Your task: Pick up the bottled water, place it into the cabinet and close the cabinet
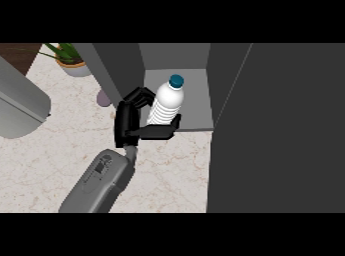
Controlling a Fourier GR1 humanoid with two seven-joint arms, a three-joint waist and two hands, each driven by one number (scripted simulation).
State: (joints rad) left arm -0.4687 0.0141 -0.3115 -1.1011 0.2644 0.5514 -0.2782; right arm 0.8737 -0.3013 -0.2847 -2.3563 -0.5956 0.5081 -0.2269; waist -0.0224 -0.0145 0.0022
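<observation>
1. The cabinet (193,107) stands open on the bench (42,165). Its pale floor and back wall are in plain sight between two dark side walls.
2. The bottled water (167,102) is at the left front of the cabinet's opening, close to the left wall. It is tilted to the right, with its blue cap (176,80) towards the cabinet's back wall.
3. The left robot hand (127,120) is wrapped round the bottle from the side away from the cabinet's middle. Its fingers curl behind the bottle and its thumb crosses in front, low down.
4. The thumb hides the bottle's base right at the cabinet floor's front lip, so I cannot tell whether the bottle is resting on the floor.
5. Inside the cabinet, the floor to the right of the bottle and behind it is bare.
6. The grey forearm (101,175) slants up across the bench towards the cabinet's left front corner.
7. The dark door (293,130) fills everything to the right of the cabinet's opening.
8. Left of the cabinet, a potted plant (68,60) sits just off its far corner. A small purplish thing (103,97) shows against its left wall, partly hidden.
9. Further left of the cabinet, a large grey rounded shape (12,100) overhangs the bench's edge. I cannot tell what it is.
</observation>
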